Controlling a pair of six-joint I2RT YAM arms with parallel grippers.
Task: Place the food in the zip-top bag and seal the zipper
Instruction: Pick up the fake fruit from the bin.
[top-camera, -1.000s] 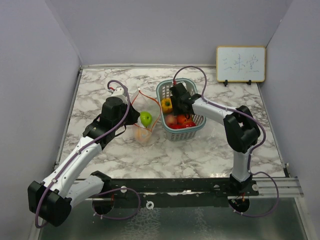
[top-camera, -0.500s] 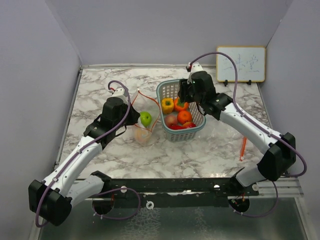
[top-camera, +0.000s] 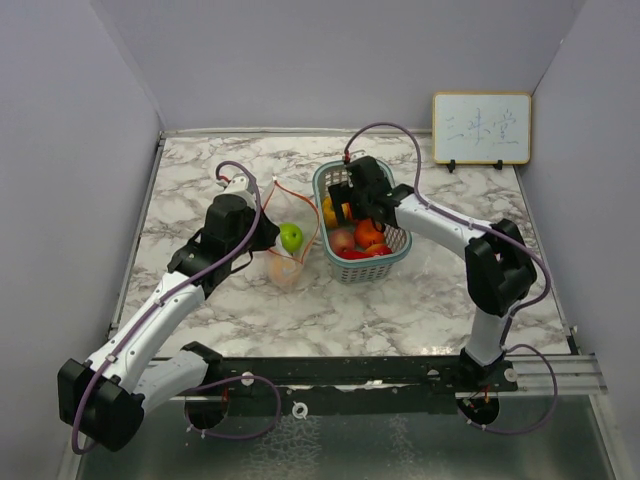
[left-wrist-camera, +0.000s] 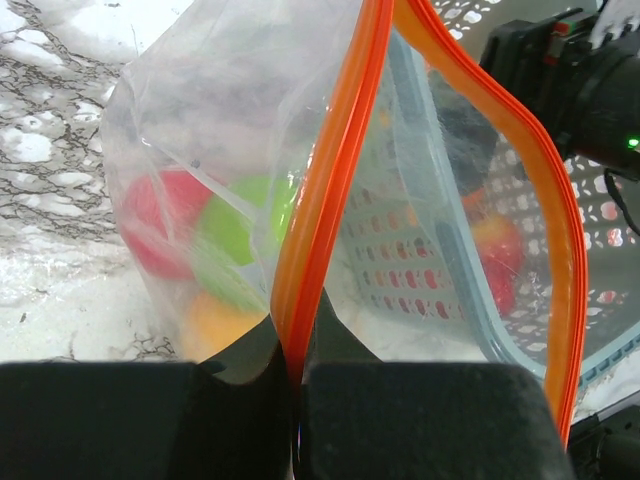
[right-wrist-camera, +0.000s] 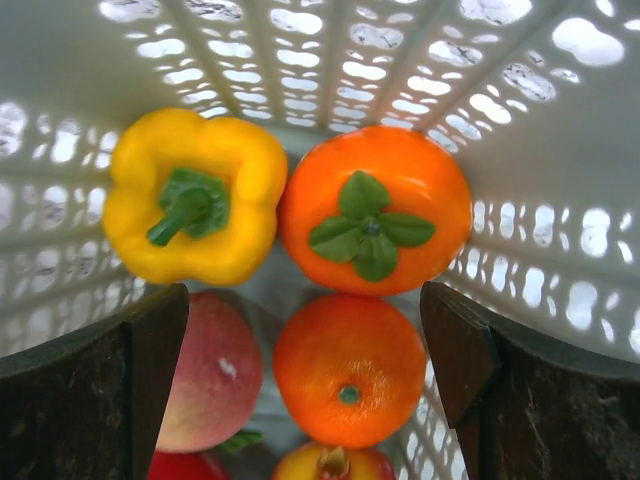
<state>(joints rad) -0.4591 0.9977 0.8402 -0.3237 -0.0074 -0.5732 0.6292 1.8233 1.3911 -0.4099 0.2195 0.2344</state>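
The clear zip-top bag (top-camera: 284, 240) lies left of the teal basket (top-camera: 392, 254), mouth gaping upward. Its red-orange zipper (left-wrist-camera: 340, 150) runs down into my left gripper (left-wrist-camera: 293, 348), which is shut on that strip at the bag's near corner. Through the plastic show red (left-wrist-camera: 158, 225), green (left-wrist-camera: 243, 215) and yellow-orange (left-wrist-camera: 215, 322) food. My right gripper (right-wrist-camera: 305, 355) hangs open inside the basket, fingers either side of an orange (right-wrist-camera: 349, 368) without touching it. A yellow pepper (right-wrist-camera: 195, 195), an orange persimmon (right-wrist-camera: 375, 210) and a peach (right-wrist-camera: 215, 370) lie around it.
A small whiteboard (top-camera: 481, 128) stands at the back right against the wall. Grey walls close the marble table (top-camera: 200, 300) on the left, right and back. A black rail (top-camera: 350, 372) with the arm bases runs along the near edge.
My right arm has swung back over the basket and its jaws have spread wide. The left arm and the bag have not moved.
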